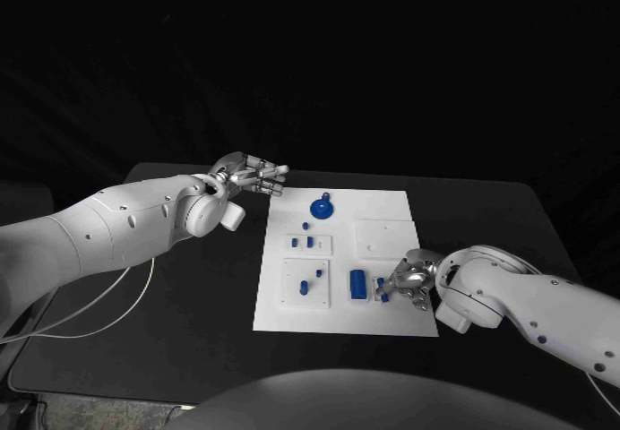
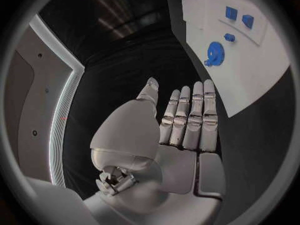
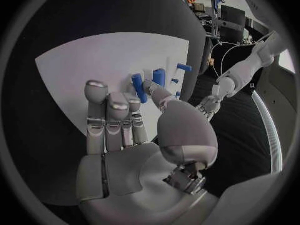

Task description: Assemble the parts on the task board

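Bench black and wide, and the white task board sits square in the middle of it. Up at the board's far end lies a blue gear-shaped part with a small tab at its far side, flat on the plate. Below it, a little raised tile carries two small blue pieces side by side. Nearer still, another tile holds two more small blue bits, one above the other. To the right of that tile, a blue cylinder lies lengthwise on the board, with a few small blue pegs just beside it.

Left robot hand hovers off the board's far left corner, over bare bench. From the wrist camera, its fingers lie straight and side by side, thumb out to the side, palm bare, nothing in it. The gear shows beyond the fingertips, well apart from them.

Right robot hand is low over the board's near right part, right next to the cylinder and pegs. The wrist view shows the fingers curled together over the white plate, thumb reaching toward the blue cylinder, its tip near the part. Whether it actually touches I cannot tell. A small blue peg is gripped; the hand is closed, not spread. More blue pegs stand just past the thumb.
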Tool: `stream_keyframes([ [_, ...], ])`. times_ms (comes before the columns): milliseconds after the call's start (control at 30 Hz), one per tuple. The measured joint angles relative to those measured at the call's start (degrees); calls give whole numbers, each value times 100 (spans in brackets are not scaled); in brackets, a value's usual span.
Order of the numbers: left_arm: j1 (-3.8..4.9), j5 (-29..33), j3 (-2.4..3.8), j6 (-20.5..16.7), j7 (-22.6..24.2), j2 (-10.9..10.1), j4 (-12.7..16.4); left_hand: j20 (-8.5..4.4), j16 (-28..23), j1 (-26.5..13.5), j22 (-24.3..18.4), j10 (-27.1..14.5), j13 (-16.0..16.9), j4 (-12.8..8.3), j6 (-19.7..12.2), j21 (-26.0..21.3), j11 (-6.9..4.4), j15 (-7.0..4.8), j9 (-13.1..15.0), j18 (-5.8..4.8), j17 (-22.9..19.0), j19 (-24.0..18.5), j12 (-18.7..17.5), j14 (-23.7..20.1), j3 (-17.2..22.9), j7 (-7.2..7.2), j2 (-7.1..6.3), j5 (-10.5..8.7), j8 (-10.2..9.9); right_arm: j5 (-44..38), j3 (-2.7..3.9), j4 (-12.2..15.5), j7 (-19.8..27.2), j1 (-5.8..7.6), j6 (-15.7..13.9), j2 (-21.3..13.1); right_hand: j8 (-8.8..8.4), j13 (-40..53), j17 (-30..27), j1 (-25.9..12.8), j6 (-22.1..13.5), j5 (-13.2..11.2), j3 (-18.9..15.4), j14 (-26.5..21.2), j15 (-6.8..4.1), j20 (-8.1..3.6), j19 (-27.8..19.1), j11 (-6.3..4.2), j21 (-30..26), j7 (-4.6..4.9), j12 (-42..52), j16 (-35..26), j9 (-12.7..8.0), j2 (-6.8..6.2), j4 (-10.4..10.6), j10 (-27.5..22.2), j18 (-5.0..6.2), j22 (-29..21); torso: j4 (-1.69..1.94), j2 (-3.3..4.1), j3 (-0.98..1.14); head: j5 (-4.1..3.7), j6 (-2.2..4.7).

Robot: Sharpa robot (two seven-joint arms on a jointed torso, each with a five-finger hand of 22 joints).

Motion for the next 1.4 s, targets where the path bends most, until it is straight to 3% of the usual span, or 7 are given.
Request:
stream_keyframes([
  [300, 0, -1, 0, 2, -5, 0, 2, 0, 0, 0, 0, 0, 0, 0, 0, 0, 0, 0, 0, 0, 0, 0, 0, 0, 0, 0, 0, 0, 0, -24, -1, -14, -3, 0, 4, 39, 0, 1, 0, -15, 10, -34, -30, 0, 0, 0, 0, 0, 0, -10, 0, 0, 1, -15, -31, 1, 0, 0, -4, 0, 4, 9, 0],
  [567, 0, -1, -1, 4, -9, 1, 3, 0, 0, 0, 0, 0, 0, 0, 0, 0, 0, 0, 0, 0, -1, 0, 0, 0, 0, 0, 0, 0, 0, -41, -1, -44, -1, 0, -3, 64, 0, 24, 0, -23, 19, -408, -130, 1, 0, 0, 0, -1, -10, -101, 0, 0, 152, -23, -136, 21, 0, 0, -5, 0, 3, 12, 0],
  [667, 0, -2, -1, 4, -11, 1, 3, 0, 0, 0, 0, 0, 0, 0, -13, 0, 0, 0, 0, 0, -1, 0, 0, 0, 0, 13, 0, 0, 0, -47, 0, -58, 0, 1, -4, 72, 0, 39, 0, -23, 53, -612, -122, -13, -13, 0, 0, -42, -30, -135, 0, 1, -20, -23, -144, 59, 2, -5, -5, 0, 3, 13, 0],
  [767, 0, -3, -1, 8, -14, 1, 3, 0, 0, 0, 0, -20, 0, 0, -22, 0, 20, 0, 0, 0, -1, 0, 0, 0, 0, 22, 0, 0, 0, -54, 0, -76, 0, 2, -5, 78, 4, 41, 1, -27, 88, -676, -279, -19, -24, 0, 0, -74, -30, -167, 3, 0, -165, -27, -9, 67, 3, -11, -5, 0, 3, 15, 0],
  [900, 0, -6, -1, 15, -21, -1, 3, 0, 0, 0, 0, -20, 0, 0, -22, 0, 20, 21, 0, 0, -1, 0, 0, -21, 0, 22, 0, 0, 0, -63, 0, -97, 0, 2, -8, 81, 35, 48, 5, -16, 161, -1102, -543, -10, -33, 0, 0, -101, -30, -172, 29, 0, -331, -60, 209, 77, 4, -19, -5, 0, 3, 16, 0],
  [1067, 0, -11, -1, 19, -31, -2, 4, 0, 0, 0, 0, -20, 0, 0, -41, 0, 20, 21, 0, 0, -1, 0, 0, -21, 0, 42, 0, 0, 0, -69, -1, -113, -1, 1, -20, 88, 11, 48, 11, -129, 195, -1347, -625, -10, -33, 0, 0, -93, -30, -174, 29, 0, -423, -229, 571, 46, 3, -33, -4, 0, 3, 17, 0],
  [1400, 0, -24, -1, 22, -48, 11, -3, 0, 0, 0, 0, -40, 0, 0, -41, 0, 1, 1, 0, 0, 1, 0, 0, -42, 0, 41, 0, 0, 0, -70, -2, -110, 11, 0, -42, 91, 11, 48, 20, -127, 220, -1529, -503, -10, -32, 0, 0, -93, -30, -155, 29, 0, -396, -566, 1158, 46, 4, -44, -7, 0, 3, 10, 0],
])
